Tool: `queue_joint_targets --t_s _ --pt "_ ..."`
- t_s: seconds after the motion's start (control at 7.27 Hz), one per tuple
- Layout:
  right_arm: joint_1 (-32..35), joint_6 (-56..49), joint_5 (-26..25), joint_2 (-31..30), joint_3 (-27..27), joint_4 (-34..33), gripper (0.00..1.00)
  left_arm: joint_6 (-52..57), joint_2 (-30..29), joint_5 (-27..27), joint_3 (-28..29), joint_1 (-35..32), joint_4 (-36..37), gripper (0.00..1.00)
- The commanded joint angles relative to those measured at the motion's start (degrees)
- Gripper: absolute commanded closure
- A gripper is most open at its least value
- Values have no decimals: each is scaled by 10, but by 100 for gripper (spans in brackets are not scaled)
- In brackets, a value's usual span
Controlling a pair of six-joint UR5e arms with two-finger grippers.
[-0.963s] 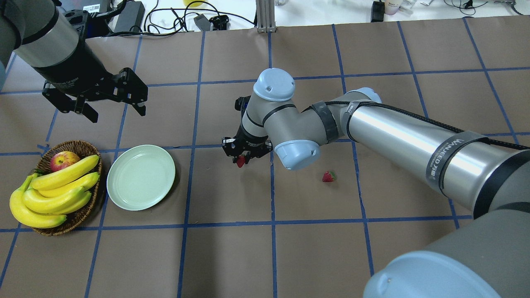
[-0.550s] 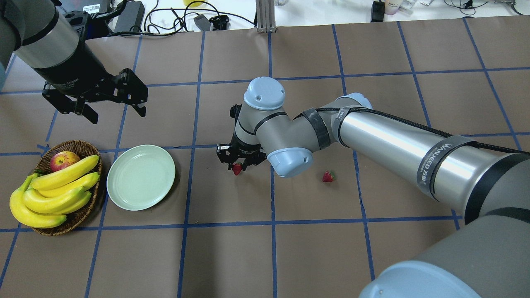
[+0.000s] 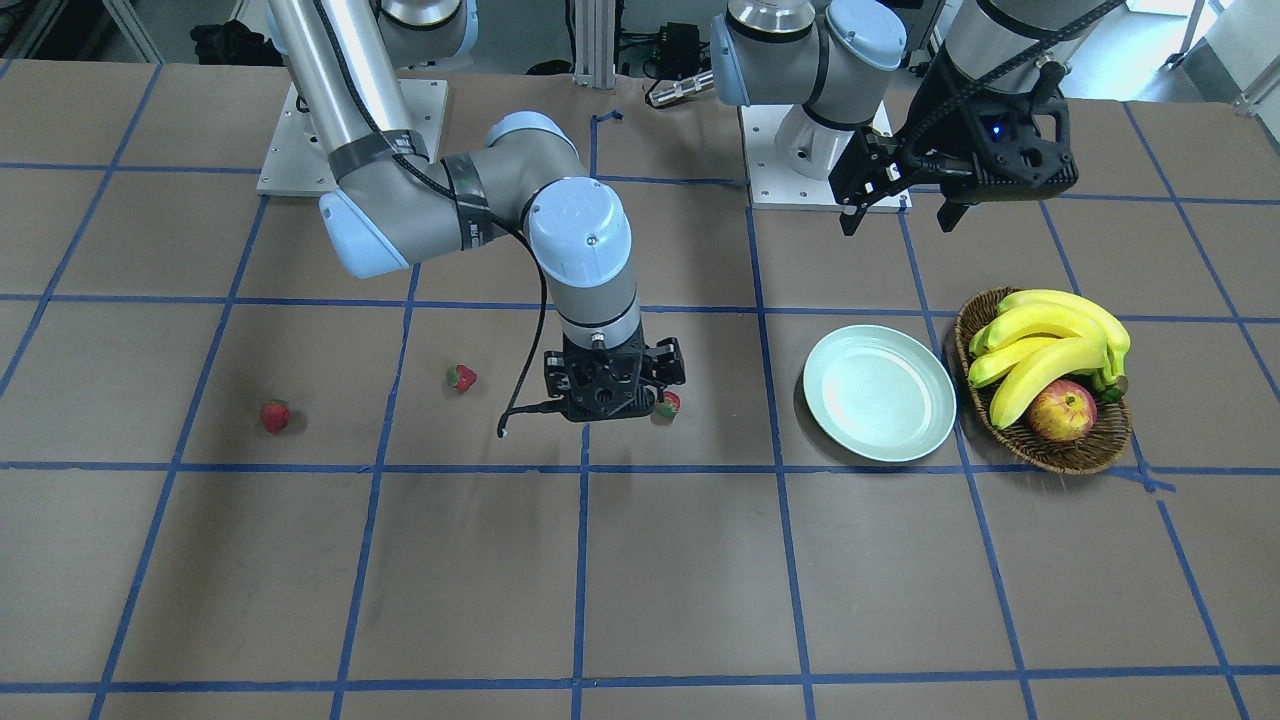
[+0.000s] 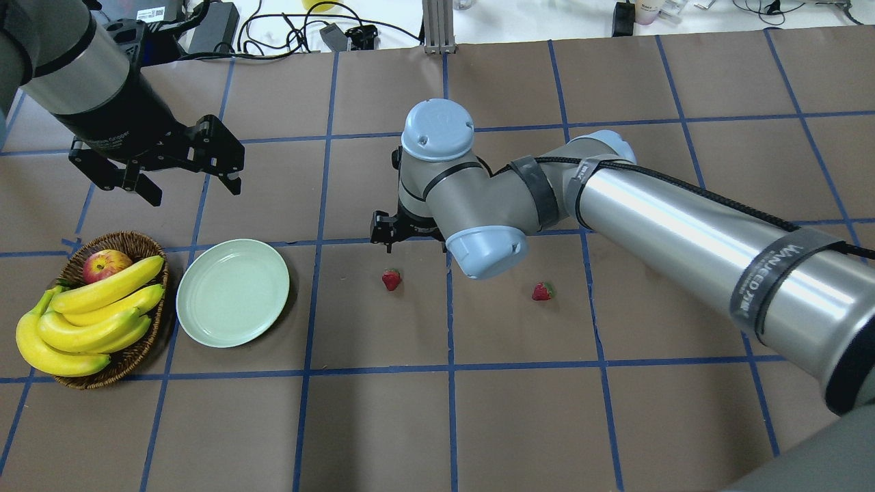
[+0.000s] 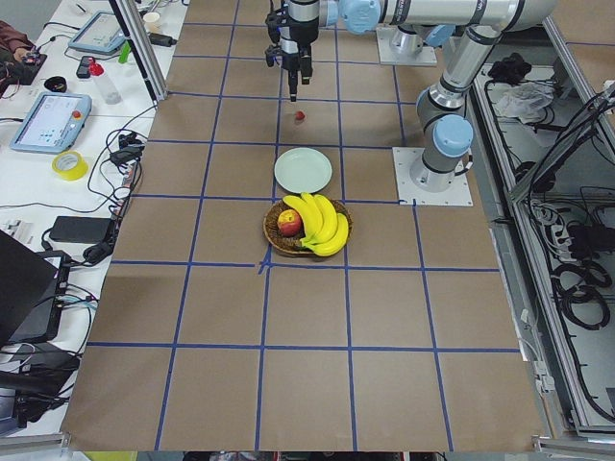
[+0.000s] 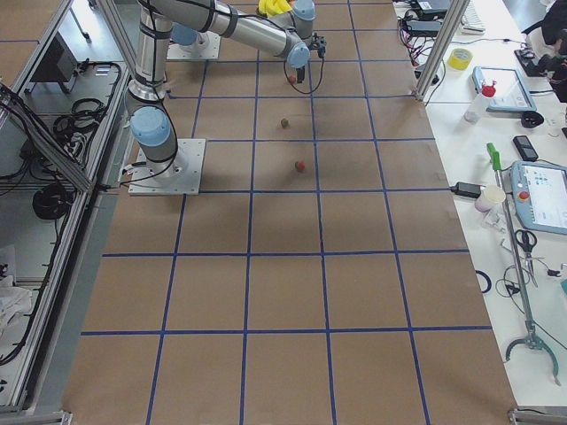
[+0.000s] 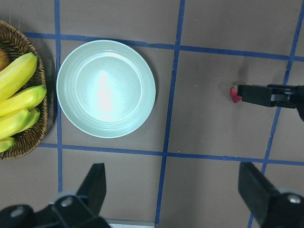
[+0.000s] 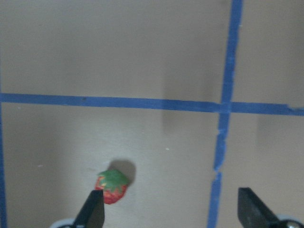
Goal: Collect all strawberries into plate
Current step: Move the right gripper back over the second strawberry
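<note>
One strawberry (image 4: 391,279) lies on the brown table, right of the pale green plate (image 4: 232,292), which is empty. My right gripper (image 4: 391,232) hovers over it, open and empty. In the right wrist view the strawberry (image 8: 112,186) sits just by one finger, with the gripper (image 8: 173,211) spread wide. In the front view the strawberry (image 3: 667,405) peeks out beside the gripper (image 3: 613,395). Two more strawberries (image 3: 461,377) (image 3: 274,415) lie farther out on the table; one also shows in the overhead view (image 4: 542,292). My left gripper (image 4: 184,181) is open and empty, high behind the plate (image 7: 105,89).
A brown wicker basket (image 4: 133,239) with bananas (image 4: 89,314) and a red-yellow apple (image 4: 106,265) stands just left of the plate. My right arm (image 4: 649,212) stretches across the table's middle. Cables and boxes lie past the far edge.
My right gripper carried the strawberry a little toward the plate, then opened and let it go. The strawberry now lies on the table and the gripper has drawn back. My left arm stayed still.
</note>
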Motion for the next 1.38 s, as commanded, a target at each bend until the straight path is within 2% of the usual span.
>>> queue_joint_targets --t_s 0.0,0.28,0.41,0.55,0.69,0.83,0.96,1.24 --pt "-50 -29 -60 -60 50 77 0 -1 -2 0 0 0 4 0" --pt "-152 -33 -87 -103 152 40 0 -1 1 -1 1 0 2 0" --pt "-163 -35 -86 -103 199 -24 0 -1 1 0 0 -1 4 0" --pt "-165 -38 -80 -98 224 -75 0 -1 -1 1 1 -1 5 0" --pt "-165 -37 -61 -93 232 -69 5 -1 2 0 1 -2 3 0" --pt "-165 -38 -32 -91 233 -70 18 -1 4 1 1 -2 1 0" --pt "-165 -38 -32 -82 233 -74 30 -1 5 1 1 -2 1 0" --pt "-165 -46 -32 -81 231 -73 81 0 3 3 0 -2 1 0"
